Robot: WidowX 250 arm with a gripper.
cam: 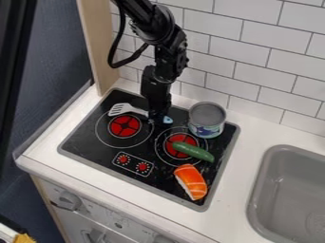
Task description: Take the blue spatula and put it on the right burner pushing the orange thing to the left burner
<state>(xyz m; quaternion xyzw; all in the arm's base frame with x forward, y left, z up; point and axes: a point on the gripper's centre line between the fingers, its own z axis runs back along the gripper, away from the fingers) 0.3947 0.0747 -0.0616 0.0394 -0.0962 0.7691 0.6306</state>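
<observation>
In the camera view, we find the gripper (158, 118) over the handle of the blue spatula (140, 111), near the stove's (95, 162) back edge; we cannot tell whether it is spread or closed. We note the orange sushi piece (191, 182) near the front right corner and the cucumber (193, 151) across the right burner (174, 141).

Slotted spatula (119, 109), blue handle end, lying behind left burner (125, 126); white-striped orange thing (191, 182) before right burner (180, 138).
</observation>
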